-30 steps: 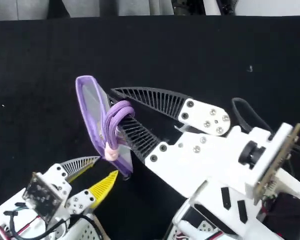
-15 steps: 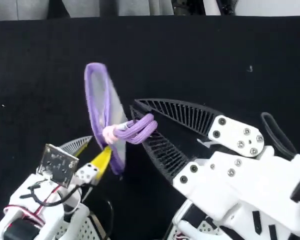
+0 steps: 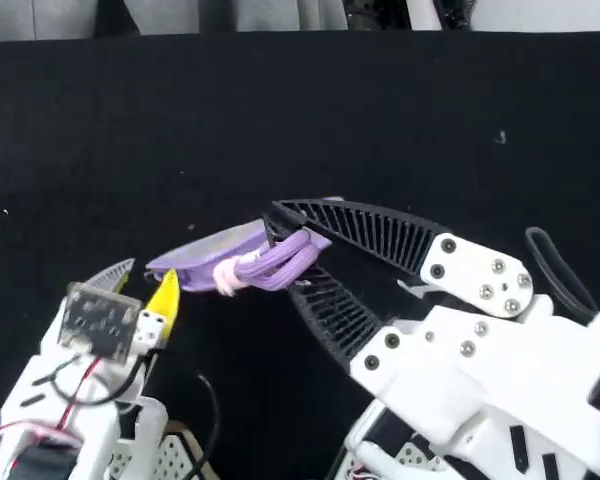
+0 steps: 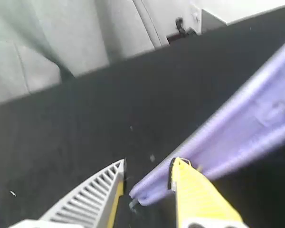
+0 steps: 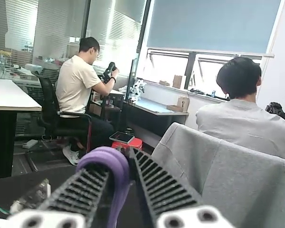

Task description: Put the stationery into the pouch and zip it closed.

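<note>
A purple pouch hangs well above the black table, aslant, with its purple strap bunched at its right side. My right gripper, with black ribbed fingers, is shut on that strap; its wrist view has the strap pinched between the fingers. My left gripper is at the pouch's left end, open. In its wrist view the pouch's corner lies between the white finger and the yellow finger. I see no loose stationery.
The black table stretches bare to its far edge, where grey curtains hang. Both arm bases crowd the near edge, with a black cable looping beside the right arm.
The pouch has swung round, its lower end now to the left. My left gripper shifted left and turned to its end. My right gripper kept hold of the strap.
</note>
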Tool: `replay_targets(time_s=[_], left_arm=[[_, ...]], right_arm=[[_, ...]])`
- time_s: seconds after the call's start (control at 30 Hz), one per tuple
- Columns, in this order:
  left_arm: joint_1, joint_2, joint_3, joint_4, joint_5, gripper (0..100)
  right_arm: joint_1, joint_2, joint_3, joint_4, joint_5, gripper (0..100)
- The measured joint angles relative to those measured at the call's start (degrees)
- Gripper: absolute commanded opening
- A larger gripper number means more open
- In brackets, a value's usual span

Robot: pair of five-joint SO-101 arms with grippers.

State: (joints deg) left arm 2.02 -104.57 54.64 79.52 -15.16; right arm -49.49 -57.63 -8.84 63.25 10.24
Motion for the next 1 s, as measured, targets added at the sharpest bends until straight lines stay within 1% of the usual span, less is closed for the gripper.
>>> replay_targets(time_s=[0.07, 0.13, 0.33, 0.4, 0.47, 0.6, 0.77, 0.87, 1.0], left_arm=[[0.09, 0.00, -3.52, 1.49, 0.00, 17], [2.81, 0.00, -7.65, 3.96, -0.53, 17], [16.09, 0.00, -17.93, 13.71, -6.77, 17], [19.78, 0.00, -20.40, 16.53, -7.56, 17], [22.07, 0.00, -21.89, 18.20, -7.74, 17], [23.65, 0.00, -22.68, 20.66, -7.74, 17], [23.82, 0.00, -20.92, 20.84, -7.91, 17], [23.91, 0.00, -17.23, 19.43, -8.18, 17], [24.09, 0.00, -13.45, 17.14, -8.18, 17]], right_arm=[[0.00, -0.53, 0.62, -0.18, 0.00, 1.1], [0.00, -0.53, 1.58, -0.88, 0.00, 1.1], [0.00, -0.53, 4.13, -3.43, 0.00, 1.1], [0.00, -0.53, 4.13, -3.96, 0.00, 1.1], [0.00, -0.53, 4.13, -4.31, 0.00, 1.1], [0.00, -0.35, 4.57, -5.45, 0.00, 1.1], [0.00, 4.84, 4.57, -10.99, 0.00, 1.1], [0.00, 9.05, 4.57, -13.89, 0.00, 1.1], [0.00, 12.31, 4.57, -15.30, 0.00, 1.1]])
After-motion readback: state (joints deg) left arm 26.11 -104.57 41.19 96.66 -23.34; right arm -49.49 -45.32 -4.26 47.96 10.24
